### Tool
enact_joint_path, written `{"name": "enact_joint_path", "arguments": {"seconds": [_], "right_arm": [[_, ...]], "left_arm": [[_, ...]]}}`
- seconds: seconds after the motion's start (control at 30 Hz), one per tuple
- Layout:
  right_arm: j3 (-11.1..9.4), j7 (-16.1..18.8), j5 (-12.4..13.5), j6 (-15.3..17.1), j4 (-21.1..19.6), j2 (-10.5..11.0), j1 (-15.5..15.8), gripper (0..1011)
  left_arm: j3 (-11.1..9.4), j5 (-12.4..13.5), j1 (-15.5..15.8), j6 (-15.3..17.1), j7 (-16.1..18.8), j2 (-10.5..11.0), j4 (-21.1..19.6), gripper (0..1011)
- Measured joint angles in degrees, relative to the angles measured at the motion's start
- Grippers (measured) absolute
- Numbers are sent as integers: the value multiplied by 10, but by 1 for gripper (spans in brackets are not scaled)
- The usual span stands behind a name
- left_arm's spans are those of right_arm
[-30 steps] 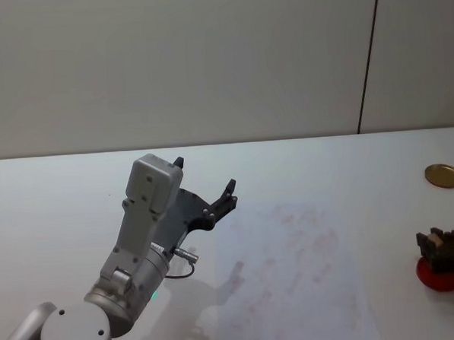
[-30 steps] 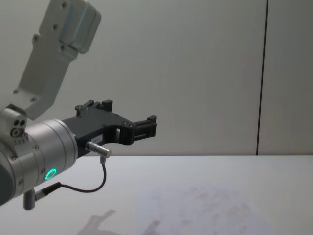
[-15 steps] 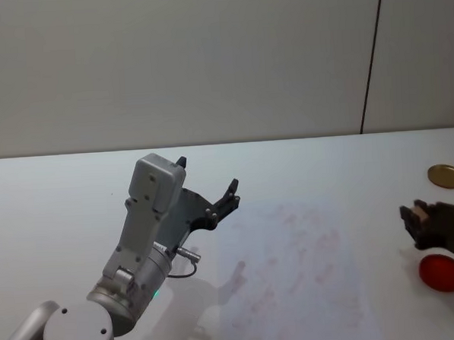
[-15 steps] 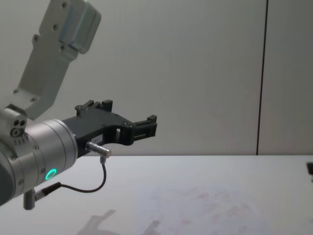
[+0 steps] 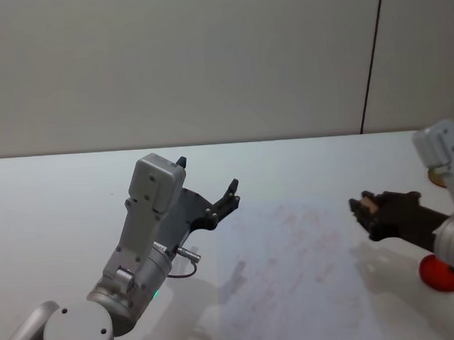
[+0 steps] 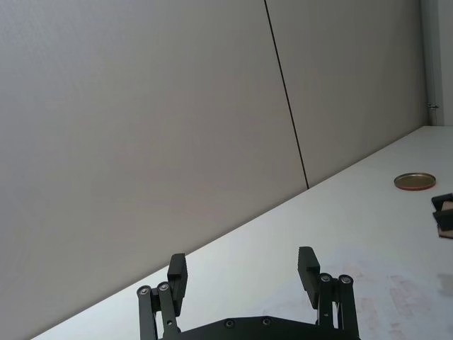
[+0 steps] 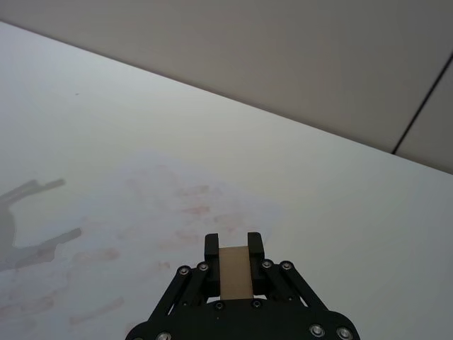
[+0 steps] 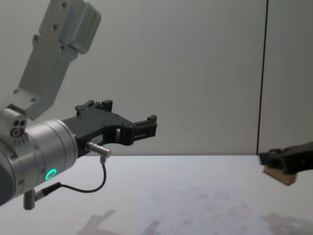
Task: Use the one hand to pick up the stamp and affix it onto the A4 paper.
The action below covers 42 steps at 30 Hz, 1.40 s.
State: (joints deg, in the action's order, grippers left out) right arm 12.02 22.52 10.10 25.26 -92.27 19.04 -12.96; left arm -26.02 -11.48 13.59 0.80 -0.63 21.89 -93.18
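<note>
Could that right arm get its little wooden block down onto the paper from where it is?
Probably yes. The right gripper holds the stamp in the air by the paper's right edge, with nothing between them. The left gripper hangs open, raised, at the other edge.

Boxy silver-grey left arm (image 5: pixel 149 212), green ring light (image 8: pixel 50 173) at 8 o'clock in the chest view, thin black cable (image 8: pixel 103 171), black screw-studded left gripper (image 6: pixel 242 261), slim black right gripper (image 7: pixel 233 244)

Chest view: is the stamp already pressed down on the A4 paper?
No, the right gripper holds the stamp up in the air, off to the right and clear of the A4 paper.
</note>
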Motion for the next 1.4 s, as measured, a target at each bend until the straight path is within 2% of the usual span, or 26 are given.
{"name": "enact_joint_path", "arguments": {"seconds": [0.27, 0.6, 1.4], "right_arm": [[24, 40, -28, 1, 42, -23, -28, 218], [45, 62, -55, -5, 75, -40, -46, 218], [65, 84, -84, -13, 89, -46, -55, 218]], "left_arm": [[0, 0, 0, 0, 0, 0, 0, 993], [0, 0, 0, 0, 0, 0, 0, 993], [0, 0, 0, 0, 0, 0, 0, 993]]}}
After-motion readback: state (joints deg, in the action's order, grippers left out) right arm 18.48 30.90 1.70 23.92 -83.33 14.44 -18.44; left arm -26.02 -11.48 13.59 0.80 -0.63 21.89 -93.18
